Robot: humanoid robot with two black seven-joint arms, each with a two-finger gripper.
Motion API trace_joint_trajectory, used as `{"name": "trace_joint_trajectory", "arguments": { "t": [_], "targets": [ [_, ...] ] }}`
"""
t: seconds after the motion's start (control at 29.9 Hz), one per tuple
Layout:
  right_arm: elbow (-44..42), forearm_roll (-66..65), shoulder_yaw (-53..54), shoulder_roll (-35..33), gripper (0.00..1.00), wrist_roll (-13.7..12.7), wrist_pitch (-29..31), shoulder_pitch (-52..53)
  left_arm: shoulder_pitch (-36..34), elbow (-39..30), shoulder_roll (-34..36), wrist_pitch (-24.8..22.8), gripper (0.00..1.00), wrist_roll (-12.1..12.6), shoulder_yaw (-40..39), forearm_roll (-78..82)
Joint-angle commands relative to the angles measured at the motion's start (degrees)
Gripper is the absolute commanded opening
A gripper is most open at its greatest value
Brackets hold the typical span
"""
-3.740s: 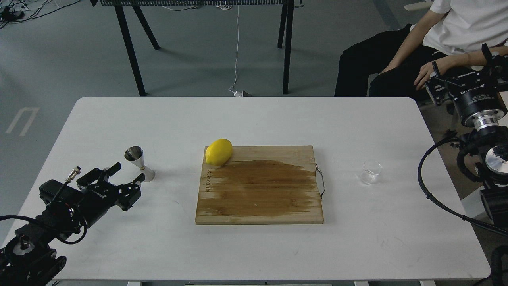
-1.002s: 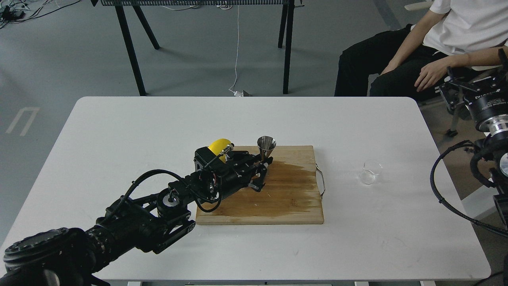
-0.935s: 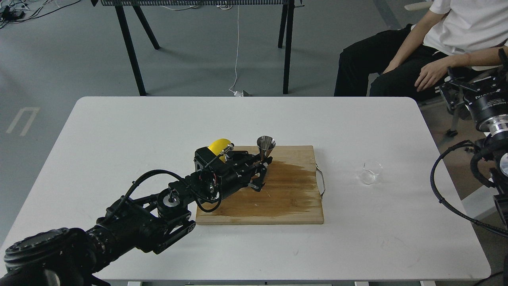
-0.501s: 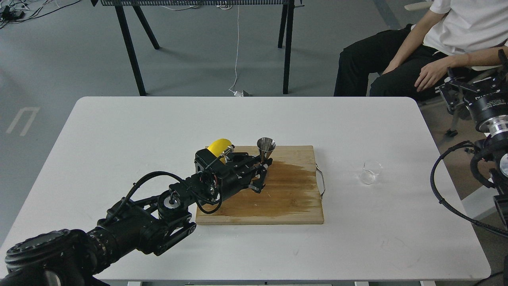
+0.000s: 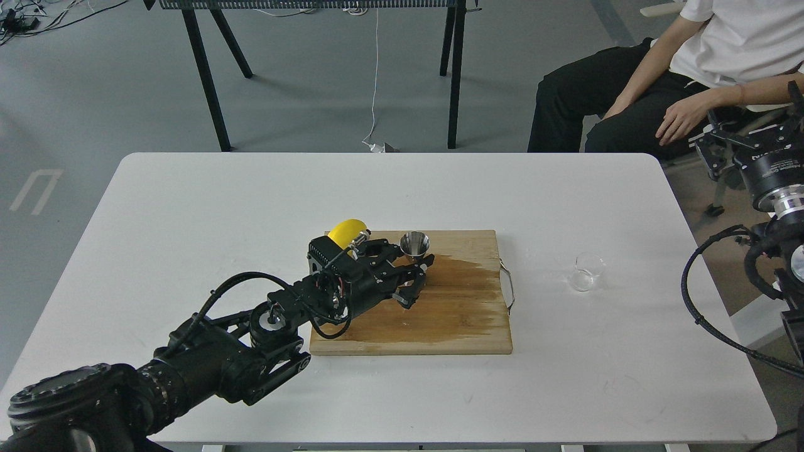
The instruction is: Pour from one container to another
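The steel jigger point(image 5: 415, 244) stands low over the back of the wooden cutting board point(image 5: 452, 320), its open top cone facing up. My left gripper point(image 5: 416, 269) reaches in from the lower left and is open around the jigger; the lower cone is hidden by the fingers. The small clear glass cup point(image 5: 585, 271) stands alone on the white table, right of the board, with nothing touching it. My right gripper point(image 5: 722, 147) hangs off the table's right edge, dark and end-on, far from the cup.
A yellow lemon point(image 5: 342, 230) lies at the board's back left corner, partly hidden behind my left wrist. A dark wet patch covers the board's middle. A metal handle point(image 5: 507, 285) juts from the board's right edge. A seated person point(image 5: 678, 69) is at the back right.
Since 3.7 s ago the left gripper took the jigger from the table's left side onto the board. In the last half second the jigger has sunk lower and slightly left.
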Motion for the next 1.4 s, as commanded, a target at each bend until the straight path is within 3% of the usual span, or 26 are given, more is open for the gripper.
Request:
{"name": "trace_joint_trajectory", "arguments": {
  "t": [0.0,0.33,0.47,0.73,0.9,1.04,1.14,1.2,1.37],
  "targets": [
    [0.0,0.0,0.0,0.0,1.00,0.0,0.0,0.0,0.1,-0.3,0.0,0.0,0.61,-0.1,0.1,0.0],
    [-0.2,-0.1,0.1,-0.3,1.00,0.1,0.0,-0.1,1.9,-2.2,0.8,0.0,0.72,-0.7,0.8,0.0],
    [-1.6,0.0,0.2,-1.1,1.00,1.3,0.0,0.0,3.6,-7.4,6.0,-0.1,0.76,-0.4,0.1,0.0],
    [-1.7,0.0,-0.1,-2.5,1.00,1.2,0.0,-2.2,8.2,-14.4,17.2,1.1,0.77,-0.3,-3.6,0.0],
    [-3.6,-0.2,-0.8,-6.1,1.00,1.0,0.0,-3.8,13.0,-25.5,25.4,3.6,0.81,-0.7,-10.0,0.0],
    [-5.7,-0.1,-0.8,-6.2,1.00,1.2,0.0,-3.8,13.6,-34.8,30.8,3.5,0.87,-0.9,-10.8,0.0],
    [-5.4,0.3,-0.3,-6.2,1.00,1.2,0.0,-4.7,12.6,-36.4,31.6,2.9,0.91,-1.1,-12.8,-17.5],
    [-4.6,0.4,0.0,-6.2,1.00,1.1,0.0,-5.4,11.2,-36.5,31.6,2.0,0.96,-2.5,-14.1,-31.7],
    [4.0,1.9,0.7,-6.2,0.99,1.0,0.0,-11.6,6.0,-36.4,31.1,-6.9,0.97,-11.0,-15.8,-64.7]
  ]
}}
